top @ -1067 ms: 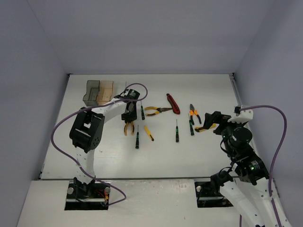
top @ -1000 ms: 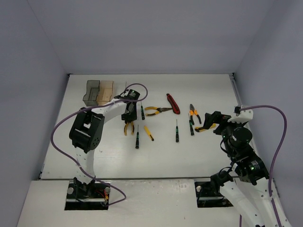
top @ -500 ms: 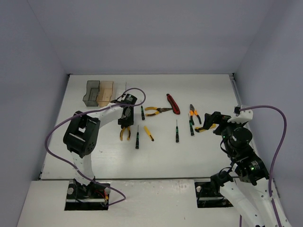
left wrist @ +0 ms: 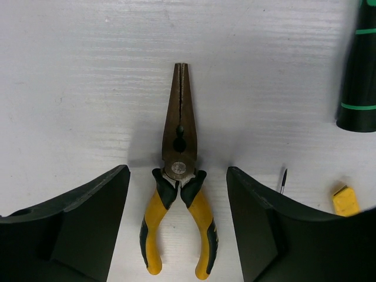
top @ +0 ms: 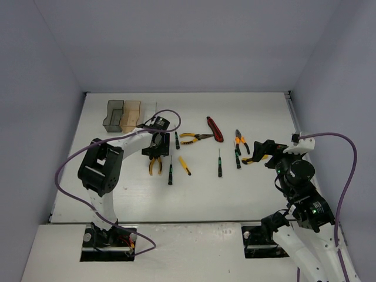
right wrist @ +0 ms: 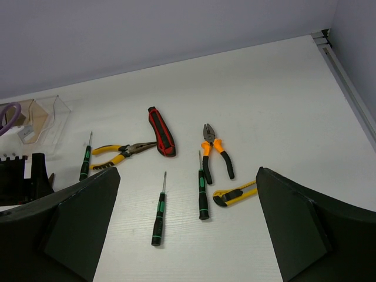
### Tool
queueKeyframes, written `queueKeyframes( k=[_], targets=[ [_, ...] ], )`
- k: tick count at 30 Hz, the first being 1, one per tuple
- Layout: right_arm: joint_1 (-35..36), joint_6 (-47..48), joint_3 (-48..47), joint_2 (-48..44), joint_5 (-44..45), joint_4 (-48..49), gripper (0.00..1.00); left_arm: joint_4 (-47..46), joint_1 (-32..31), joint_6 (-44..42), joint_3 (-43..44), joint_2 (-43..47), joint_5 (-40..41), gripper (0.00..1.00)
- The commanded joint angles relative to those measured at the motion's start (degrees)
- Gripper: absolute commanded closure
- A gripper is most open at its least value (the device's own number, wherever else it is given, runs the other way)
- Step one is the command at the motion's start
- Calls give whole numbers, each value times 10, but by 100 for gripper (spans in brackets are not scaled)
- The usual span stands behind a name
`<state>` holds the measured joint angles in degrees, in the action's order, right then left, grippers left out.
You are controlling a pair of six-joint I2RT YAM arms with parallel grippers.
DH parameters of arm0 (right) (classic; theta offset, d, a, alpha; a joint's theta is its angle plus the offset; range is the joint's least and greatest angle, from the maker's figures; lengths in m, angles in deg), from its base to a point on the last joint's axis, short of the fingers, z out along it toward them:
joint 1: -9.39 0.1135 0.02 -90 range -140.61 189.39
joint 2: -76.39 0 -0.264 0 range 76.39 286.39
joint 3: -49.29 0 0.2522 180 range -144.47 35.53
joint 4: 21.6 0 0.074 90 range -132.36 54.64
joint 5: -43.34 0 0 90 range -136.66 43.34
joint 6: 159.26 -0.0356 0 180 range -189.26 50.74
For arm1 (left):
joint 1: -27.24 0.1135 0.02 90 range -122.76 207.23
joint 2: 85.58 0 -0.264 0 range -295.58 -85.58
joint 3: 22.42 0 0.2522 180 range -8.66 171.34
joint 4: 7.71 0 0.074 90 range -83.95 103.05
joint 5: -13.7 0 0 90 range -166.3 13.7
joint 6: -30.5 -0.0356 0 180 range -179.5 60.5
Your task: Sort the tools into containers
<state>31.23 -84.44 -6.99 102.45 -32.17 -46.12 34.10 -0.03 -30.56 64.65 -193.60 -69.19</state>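
My left gripper is open and empty. In the left wrist view its fingers stand on either side of the yellow-handled needle-nose pliers, which lie flat on the table. My right gripper is open and empty above the yellow utility knife. Orange pliers, a red-handled tool, yellow long-nose pliers and screwdrivers lie between the arms. The smoky grey bin, amber bin and clear bin stand at the back left.
Beside the left gripper lie a black-and-green screwdriver, a small yellow tool and another screwdriver. A purple cable loops over the left wrist. Walls close the table on three sides.
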Motion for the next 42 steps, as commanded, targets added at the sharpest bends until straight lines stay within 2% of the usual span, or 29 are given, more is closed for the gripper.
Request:
queueKeyframes(
  k=[1, 8, 25, 35, 41, 42],
  targets=[
    [6, -5, 0, 4, -6, 34, 0, 11, -1, -13, 58, 11, 9, 38],
    [6, -5, 1, 5, -6, 34, 0, 20, 0, -8, 86, -26, 13, 48],
    [6, -3, -1, 8, -6, 34, 0, 51, 3, 16, 66, -30, 4, 49],
    [6, -4, -2, 13, -8, 34, 0, 56, 9, 15, 66, 4, 13, 46],
    [6, -4, -2, 16, -9, 34, 0, 62, 7, 11, 63, 61, 24, 35],
    [6, -3, -2, 17, -9, 34, 0, 65, 6, 14, 56, 71, 23, 29]
  ],
)
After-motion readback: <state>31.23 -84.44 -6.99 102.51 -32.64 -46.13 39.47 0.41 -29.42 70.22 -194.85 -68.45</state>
